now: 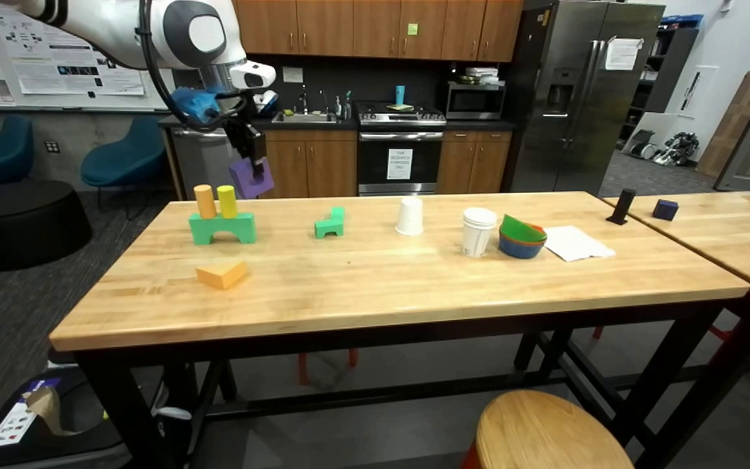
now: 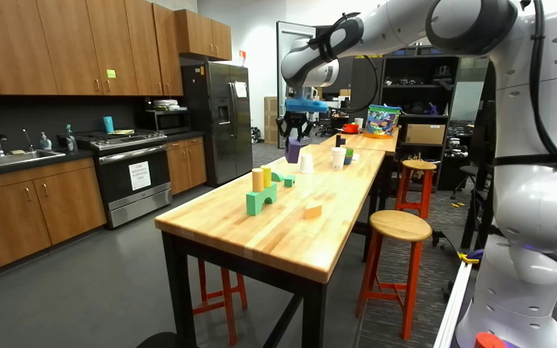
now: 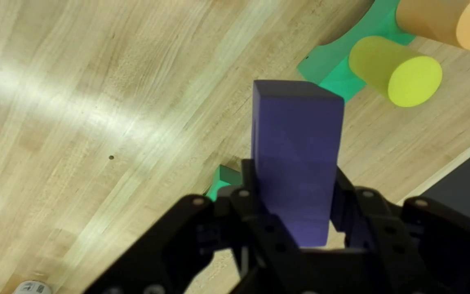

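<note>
Wrist view: jaws clamped on purple block (image 3: 297, 163), ctr-right; desk (image 3: 108, 212) below; yellow cylinder (image 3: 395, 71) & orange cylinder (image 3: 443, 21), upper right, atop green arch block (image 3: 329, 62). In an exterior view: purple block (image 1: 250, 187) hangs tilted, upper left, up & right of the 2 cylinders. In an exterior view: purple block (image 2: 292, 151) aloft, approx. mid-frame. Best: firm grip, slow moves, block lvl, cylinders given room.

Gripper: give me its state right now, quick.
Gripper: closed on the purple block, holding it between its two fingers.
</note>
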Tool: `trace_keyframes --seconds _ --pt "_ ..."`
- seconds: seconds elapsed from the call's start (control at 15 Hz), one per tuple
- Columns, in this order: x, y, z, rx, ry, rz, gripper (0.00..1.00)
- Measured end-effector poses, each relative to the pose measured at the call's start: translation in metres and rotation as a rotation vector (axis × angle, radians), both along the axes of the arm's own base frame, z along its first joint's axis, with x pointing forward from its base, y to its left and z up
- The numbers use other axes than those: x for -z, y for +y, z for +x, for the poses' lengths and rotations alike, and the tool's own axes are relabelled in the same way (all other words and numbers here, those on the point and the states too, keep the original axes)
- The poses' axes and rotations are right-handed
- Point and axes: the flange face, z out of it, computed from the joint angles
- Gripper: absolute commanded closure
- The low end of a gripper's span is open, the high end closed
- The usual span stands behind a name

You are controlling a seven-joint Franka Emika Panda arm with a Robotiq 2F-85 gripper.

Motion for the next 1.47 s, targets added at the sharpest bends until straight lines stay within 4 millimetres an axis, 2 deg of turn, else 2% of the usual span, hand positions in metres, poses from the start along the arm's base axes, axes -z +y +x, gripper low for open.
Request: trace_keyframes --seconds 0.53,1.2,1.47 --pt "0.007 0.003 0.000 0.039 0.019 0.043 0.84" --pt "0.020 0.006 0.019 0.308 -0.106 0.145 0.84" --pt "0.026 0.013 0.021 0.277 -0.095 0.158 0.84"
